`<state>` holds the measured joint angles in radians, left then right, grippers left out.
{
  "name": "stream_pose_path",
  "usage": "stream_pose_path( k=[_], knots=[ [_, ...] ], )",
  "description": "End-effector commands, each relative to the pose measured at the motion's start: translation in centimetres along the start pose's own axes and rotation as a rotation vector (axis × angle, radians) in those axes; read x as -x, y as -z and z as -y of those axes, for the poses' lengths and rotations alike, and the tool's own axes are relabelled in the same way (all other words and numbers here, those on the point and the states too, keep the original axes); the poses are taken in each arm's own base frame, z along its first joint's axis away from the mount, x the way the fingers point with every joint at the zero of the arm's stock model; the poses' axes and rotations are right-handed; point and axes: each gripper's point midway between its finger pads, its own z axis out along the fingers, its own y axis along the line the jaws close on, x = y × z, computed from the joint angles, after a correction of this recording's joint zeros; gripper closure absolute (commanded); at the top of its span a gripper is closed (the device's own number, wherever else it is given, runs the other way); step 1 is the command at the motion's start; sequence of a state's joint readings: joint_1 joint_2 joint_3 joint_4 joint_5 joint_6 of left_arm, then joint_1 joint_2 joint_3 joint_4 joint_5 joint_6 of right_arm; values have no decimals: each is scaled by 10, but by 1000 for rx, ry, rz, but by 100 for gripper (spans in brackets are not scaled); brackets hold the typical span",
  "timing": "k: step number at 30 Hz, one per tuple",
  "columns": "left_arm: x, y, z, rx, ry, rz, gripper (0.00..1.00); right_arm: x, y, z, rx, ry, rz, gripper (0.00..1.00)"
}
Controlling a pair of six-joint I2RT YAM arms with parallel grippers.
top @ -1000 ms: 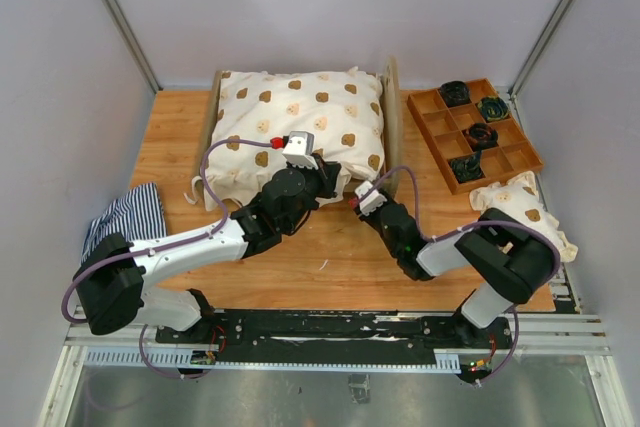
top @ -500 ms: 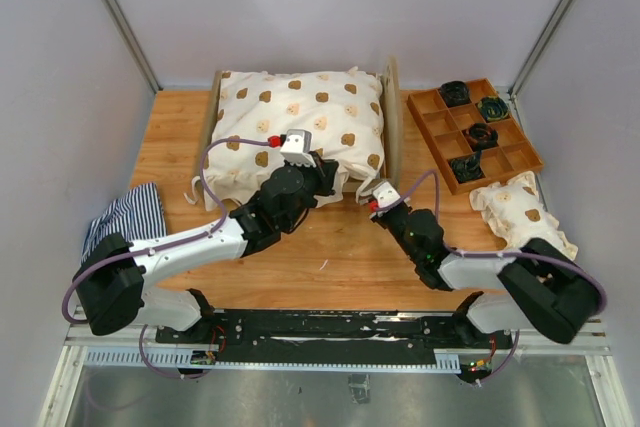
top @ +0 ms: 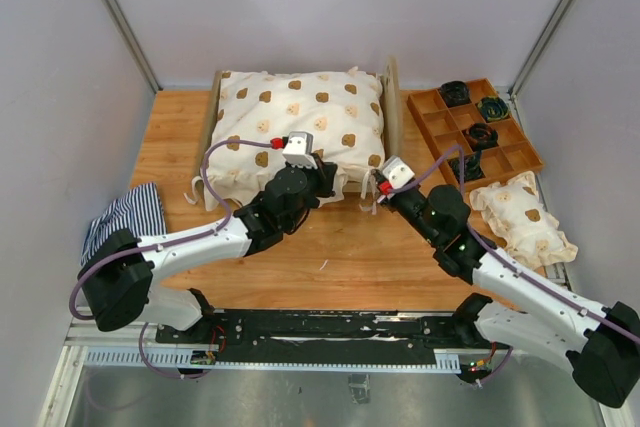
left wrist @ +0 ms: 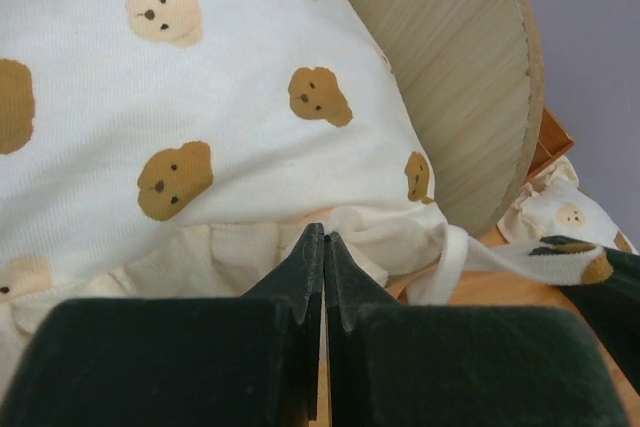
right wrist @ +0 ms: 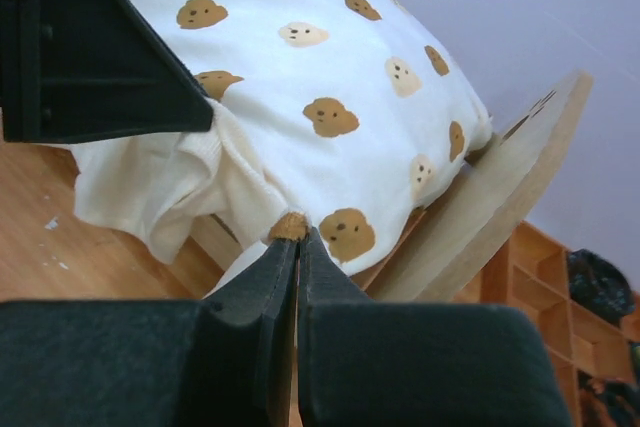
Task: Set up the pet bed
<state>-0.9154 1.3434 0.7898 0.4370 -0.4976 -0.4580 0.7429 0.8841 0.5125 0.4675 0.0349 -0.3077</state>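
– At near right corner of the pet bed (top: 393,112), what changed? Can't see from where I stand.
– R jaws were apart a sec ago, hovering by that corner. Now they're clenched, nipping a tie strip (left wrist: 480,257) that trails off the cream dog-print cushion (top: 300,112). R arm (top: 500,272) also swung its elbow out to the right, so the small matching pillow (top: 520,222) on the surface (top: 330,247) now shows in full.
– And the L side?
– No change. L jaws are clenched as before, tips at the cushion's near hem, approx mid-edge. Whether cloth is btwn them, can't tell; the tips meet right at the fold.
– Where's the bed itself?
– Far middle of the surface. It's a plywood frame w/ a rounded headboard on the right, just beside the brown tray (top: 430,140). The cushion lies on the frame, its hem bunched and drooping over the near rail. A striped cloth (top: 125,215) sits well apart at the left edge.
– So what's that mean for the job?
– My read: each arm now has a spot on the near edge, so next is prob. a tug or tuck to square the cushion in the frame. The pillow isn't on the bed yet, so setup's maybe halfway. Risk: that thin strip could slip out.
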Motion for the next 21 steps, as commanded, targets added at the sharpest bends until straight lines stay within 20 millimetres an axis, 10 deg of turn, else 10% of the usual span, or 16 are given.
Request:
stream_pose_path(
  k=[1,21],
  knots=[
    [13,-2,-7,35,19,55,100,8,-10,14,23,195,-59,100],
    [29,-13,-24,117,4,88,100,55,-49,55,37,651,25,100]
  ],
)
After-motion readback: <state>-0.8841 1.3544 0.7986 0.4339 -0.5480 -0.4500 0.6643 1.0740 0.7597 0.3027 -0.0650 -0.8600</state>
